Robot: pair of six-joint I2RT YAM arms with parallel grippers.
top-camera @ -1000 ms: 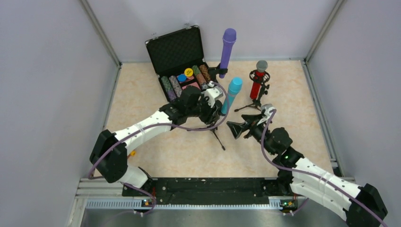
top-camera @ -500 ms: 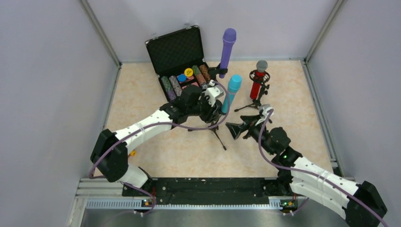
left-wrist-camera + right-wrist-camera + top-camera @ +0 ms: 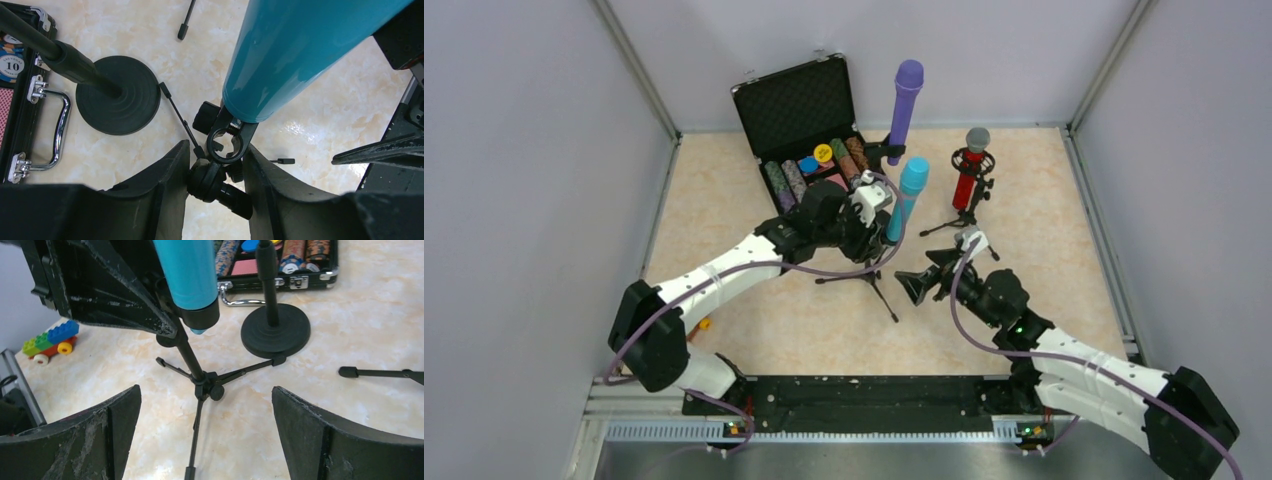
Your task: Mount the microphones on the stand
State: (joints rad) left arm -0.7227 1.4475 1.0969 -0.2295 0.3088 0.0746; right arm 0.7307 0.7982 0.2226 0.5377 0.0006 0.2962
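- We judge the step in hand to be settling the light blue microphone (image 3: 906,198) on its tripod stand (image 3: 204,380). The tail sits through the stand's black collar and the body leans rather than standing upright.
- The left gripper (image 3: 216,150) has its jaws closed in on the stand's swivel joint just below that collar. Both inner faces look to be touching it.
- The right gripper (image 3: 919,280) hovers about as high as the left one, to the right of the tripod, with its jaws spread wide, holding nothing.
- The purple microphone (image 3: 905,105) stands in the round-base stand (image 3: 275,330). The red microphone (image 3: 966,185) stands in its own small stand. All 3 look mounted, so we judge the task nearly done.
- To finish well, we would check that all 3 tripod feet sit flat on the table (image 3: 724,200), then open the left jaws slowly and straight apart so that the joint is not dragged.
- We would keep the right jaws ready to steady a leg, since the leaning microphone may tip the light tripod.
- We would also withdraw without brushing the round base, because 1 tripod foot lies right at its rim.
- Only the left wrist view shows the jaws against the joint, with the clamp's screw showing under the microphone's tail.
- Only the right wrist view shows the blue tip poking below the collar, the tripod's legs spread over the table, and a toy brick car (image 3: 50,340).
- Only the top view shows all 3 microphones together, beside the open poker chip case (image 3: 799,100).
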